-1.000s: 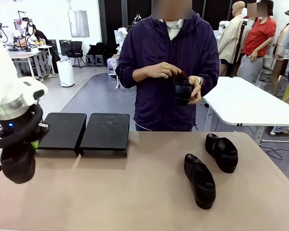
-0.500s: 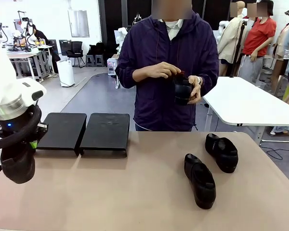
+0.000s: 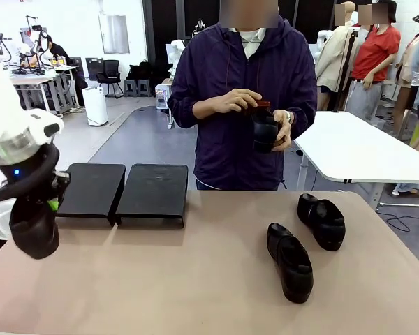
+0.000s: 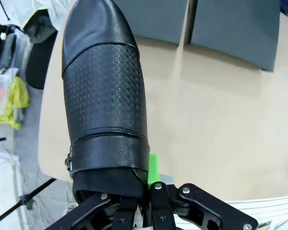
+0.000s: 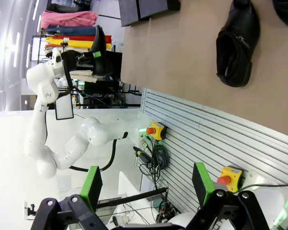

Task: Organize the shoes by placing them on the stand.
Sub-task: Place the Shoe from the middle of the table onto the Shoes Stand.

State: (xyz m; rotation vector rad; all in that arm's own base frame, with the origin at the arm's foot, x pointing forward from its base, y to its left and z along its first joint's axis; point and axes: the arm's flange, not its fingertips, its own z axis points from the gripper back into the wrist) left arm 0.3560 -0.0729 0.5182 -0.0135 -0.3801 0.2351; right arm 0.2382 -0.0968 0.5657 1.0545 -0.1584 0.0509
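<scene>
**A:** Which step is in hand?

**B:** The first placement, I'd judge. The left gripper is pinched on a shoe, apparently at the heel collar, though the contact is half hidden. That shoe hangs toe-down over the bench, just beside the left end of the stand.

**A:** And what does the next move call for?

**B:** Probably carrying the shoe over the near panel, turning its sole to match the sloped top, then lowering it before letting go.

**A:** What's on the stand?

**B:** No shoe yet. Two shoes lie on the bench to the right, well apart from the stand. A fourth shoe is in the person's hands.

**A:** The other arm?

**B:** The right gripper is spread, with nothing between its pads.
</scene>
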